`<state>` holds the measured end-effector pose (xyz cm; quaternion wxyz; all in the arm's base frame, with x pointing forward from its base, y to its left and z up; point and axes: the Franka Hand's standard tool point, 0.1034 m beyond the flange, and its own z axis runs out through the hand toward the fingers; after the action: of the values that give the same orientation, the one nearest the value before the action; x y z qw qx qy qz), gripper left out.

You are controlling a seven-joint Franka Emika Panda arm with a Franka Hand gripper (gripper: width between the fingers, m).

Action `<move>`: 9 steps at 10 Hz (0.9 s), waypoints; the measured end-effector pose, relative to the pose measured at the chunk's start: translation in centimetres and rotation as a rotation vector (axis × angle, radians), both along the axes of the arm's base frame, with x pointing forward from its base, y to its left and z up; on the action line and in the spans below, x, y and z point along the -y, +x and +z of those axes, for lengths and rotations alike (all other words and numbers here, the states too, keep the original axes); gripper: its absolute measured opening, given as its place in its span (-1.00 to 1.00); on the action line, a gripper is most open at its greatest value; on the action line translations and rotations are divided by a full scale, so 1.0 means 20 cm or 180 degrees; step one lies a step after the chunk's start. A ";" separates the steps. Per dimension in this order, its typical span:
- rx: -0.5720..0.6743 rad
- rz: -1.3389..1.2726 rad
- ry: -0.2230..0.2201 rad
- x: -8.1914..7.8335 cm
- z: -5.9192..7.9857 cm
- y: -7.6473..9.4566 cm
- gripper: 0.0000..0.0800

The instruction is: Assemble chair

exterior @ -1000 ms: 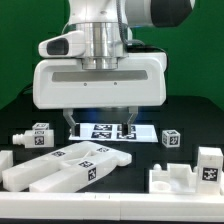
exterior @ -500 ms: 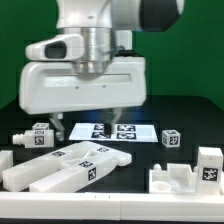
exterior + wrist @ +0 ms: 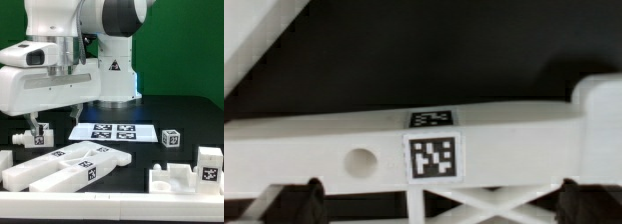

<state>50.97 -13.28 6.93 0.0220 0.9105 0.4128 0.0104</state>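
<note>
Exterior and wrist views. We see the chair lying in loose white parts on the black table (image 3: pixel 135 195). The claw (image 3: pixel 50 124) hangs over the table toward the exterior view's left. Its two fingers (image 3: pixel 30 127) are spread apart with nothing between them, so we read it as open. Just below it lies a short pegged leg (image 3: pixel 40 135) bearing a tag; we cannot tell whether a finger touches it. In front of the leg lie two long bars joined by braces, tilted across the table. The marker board (image 3: pixel 115 131) lies behind them, near the middle. To the exterior view's right, well apart from the claw, sit a small tagged cube (image 3: pixel 170 138), a notched bracket (image 3: pixel 178 180) and a tagged block (image 3: pixel 208 165). The wrist view shows a long bar (image 3: pixel 331 135) close up, with a round hole (image 3: pixel 359 158) beside two tags. We cannot tell which part this is.
</note>
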 end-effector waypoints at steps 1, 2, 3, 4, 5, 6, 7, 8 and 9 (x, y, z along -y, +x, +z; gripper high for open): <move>-0.0013 0.0130 -0.0022 0.01 0.00 0.00 0.62; -0.0053 0.0452 -0.0048 0.03 -0.01 -0.04 0.62; -0.0153 0.0630 -0.0021 0.05 -0.05 -0.15 0.62; -0.0270 0.0643 0.0016 0.06 -0.10 -0.31 0.62; -0.0291 0.0955 -0.0013 0.09 -0.13 -0.39 0.62; -0.0266 0.1163 -0.0048 0.14 -0.14 -0.42 0.62; -0.0302 0.1363 -0.0077 0.15 -0.13 -0.41 0.62; -0.0329 0.1530 -0.0095 0.15 -0.14 -0.41 0.62; -0.0364 0.1749 -0.0113 0.16 -0.14 -0.42 0.62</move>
<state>42.48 -16.55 4.13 0.0109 0.7631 0.6448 -0.0426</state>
